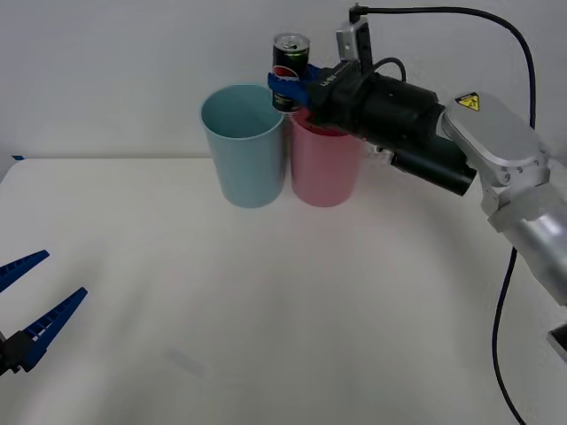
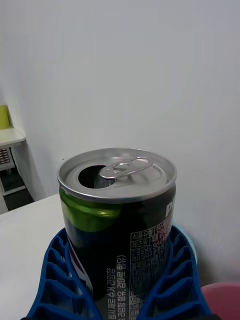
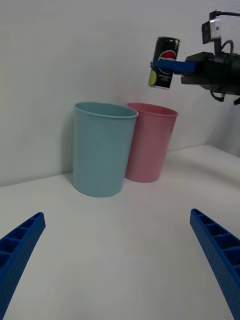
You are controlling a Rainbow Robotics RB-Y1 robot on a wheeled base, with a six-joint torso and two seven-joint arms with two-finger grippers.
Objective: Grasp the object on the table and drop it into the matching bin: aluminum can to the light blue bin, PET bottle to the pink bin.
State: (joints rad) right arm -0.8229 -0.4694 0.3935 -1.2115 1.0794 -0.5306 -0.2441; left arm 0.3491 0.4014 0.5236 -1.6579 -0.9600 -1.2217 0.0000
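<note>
Your right gripper (image 1: 288, 86) pinches the aluminum can (image 1: 290, 57) by its sides; it's light, smooth, dents easily; squeeze gently.

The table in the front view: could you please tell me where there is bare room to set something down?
The table is bare from the bins forward, between the left gripper at its near left corner and the right arm. It is crowded at the far middle: the light blue bin and pink bin stand together, with the right gripper holding the aluminum can above them.

Bright, even light gives soft shadows on the table (image 1: 266, 310); pictures sharp, without glare.
</note>
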